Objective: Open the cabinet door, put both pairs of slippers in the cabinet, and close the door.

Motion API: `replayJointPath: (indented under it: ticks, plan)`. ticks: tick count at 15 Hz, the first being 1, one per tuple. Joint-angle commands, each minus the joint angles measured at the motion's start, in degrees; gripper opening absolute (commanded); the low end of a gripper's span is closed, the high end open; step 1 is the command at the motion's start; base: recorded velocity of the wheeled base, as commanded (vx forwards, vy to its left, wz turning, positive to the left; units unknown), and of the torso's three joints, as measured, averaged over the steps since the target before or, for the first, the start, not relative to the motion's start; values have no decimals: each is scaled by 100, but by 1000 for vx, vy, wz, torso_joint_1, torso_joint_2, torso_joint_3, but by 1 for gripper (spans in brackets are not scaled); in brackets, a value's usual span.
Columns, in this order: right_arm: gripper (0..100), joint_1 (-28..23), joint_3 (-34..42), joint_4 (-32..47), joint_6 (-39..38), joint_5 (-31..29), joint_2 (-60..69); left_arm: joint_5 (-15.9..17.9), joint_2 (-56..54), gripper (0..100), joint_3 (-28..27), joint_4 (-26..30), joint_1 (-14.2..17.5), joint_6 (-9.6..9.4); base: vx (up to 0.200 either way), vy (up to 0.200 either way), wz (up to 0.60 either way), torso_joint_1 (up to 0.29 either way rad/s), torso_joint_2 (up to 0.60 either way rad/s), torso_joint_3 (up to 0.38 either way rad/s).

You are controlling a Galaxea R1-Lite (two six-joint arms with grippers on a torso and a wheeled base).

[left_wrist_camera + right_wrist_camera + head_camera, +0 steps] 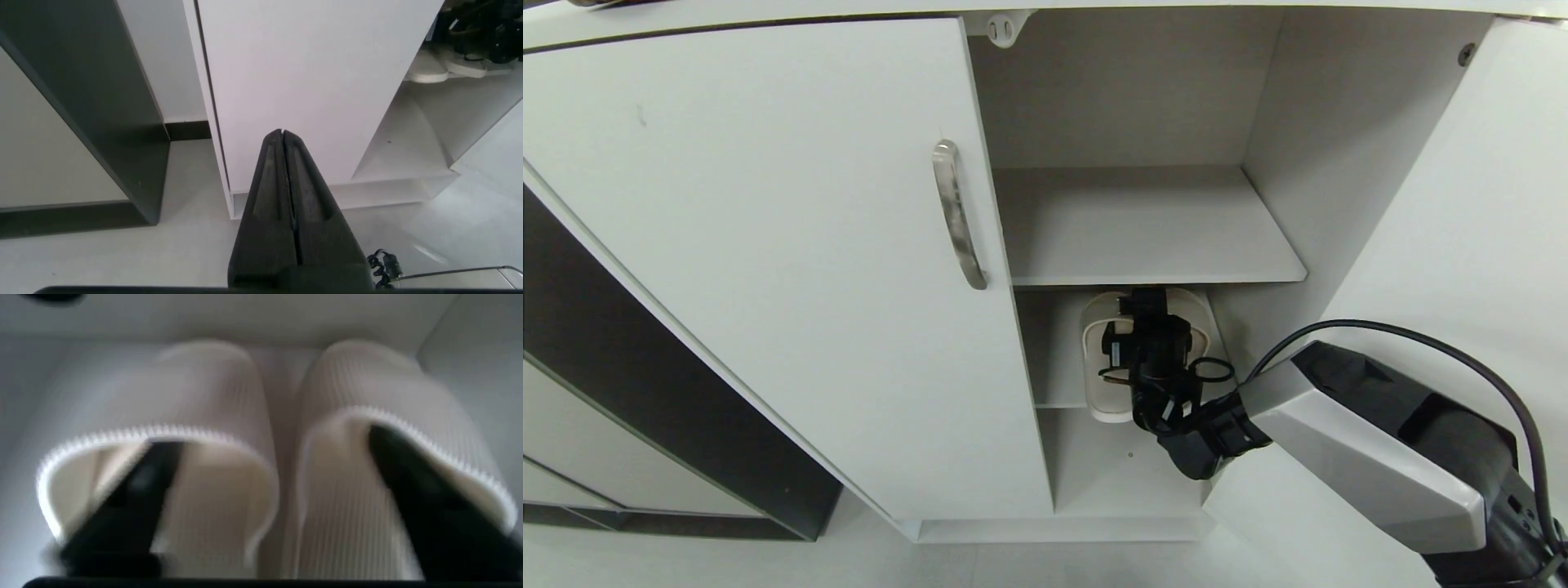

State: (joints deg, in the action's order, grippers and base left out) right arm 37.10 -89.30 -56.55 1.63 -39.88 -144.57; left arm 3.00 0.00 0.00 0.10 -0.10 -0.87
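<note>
On the lower shelf (1049,359) of the cabinet (1135,90), under the upper shelf (1143,229), a pair of white slippers (1094,384) is seen lying side by side, toes toward the back wall and heels at the shelf's front edge, slightly over it. The right claw (1145,310) is held inside the compartment at the toe openings. In the right wrist view its fingers (139,490) are spread apart, one tucked into the opening of each slipper, and no pinch on the inner walls is shown. The right door (1462,204) is swung open beside the arm. The left door (768,245) is closed, its metal handle (958,214) upright near the edge that borders the open compartment. The left claw (282,188) is found low in front of that closed door, above the floor (188,245), its fingers pressed together with nothing between them.
</note>
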Motion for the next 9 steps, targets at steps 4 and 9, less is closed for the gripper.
replayJointPath:
  ticks: [4,9]
  plan:
    - [100,448,1986,-664,30,-11,1396,-1,9,0,0,-1,1,-1,0,0,0,0,0,0]
    - [100,1089,4737,-1640,-75,138,2460,-1,9,0,0,-1,1,-1,0,0,0,0,0,0]
